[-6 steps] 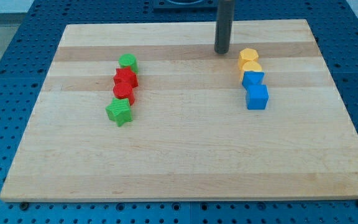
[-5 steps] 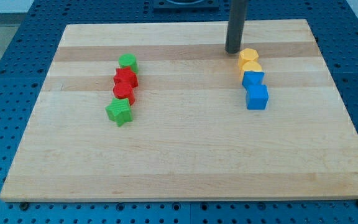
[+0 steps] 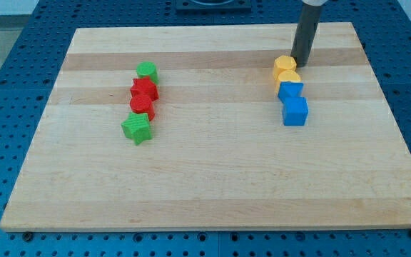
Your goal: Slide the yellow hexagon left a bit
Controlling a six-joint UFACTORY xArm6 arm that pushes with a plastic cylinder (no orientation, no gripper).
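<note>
My tip (image 3: 304, 64) is resting on the bench (image 3: 205, 178), just to the view's right of the yellow hexagon (image 3: 285, 64), seemingly touching it; there is no hand, so nothing is being grasped. The hexagon is looking light, stiff and slippery; pushing its right face squarely should be avoiding the second yellow block (image 3: 288, 77) below it

My tip (image 3: 302, 66) just right of yellow hexagon (image 3: 285, 64)
</note>
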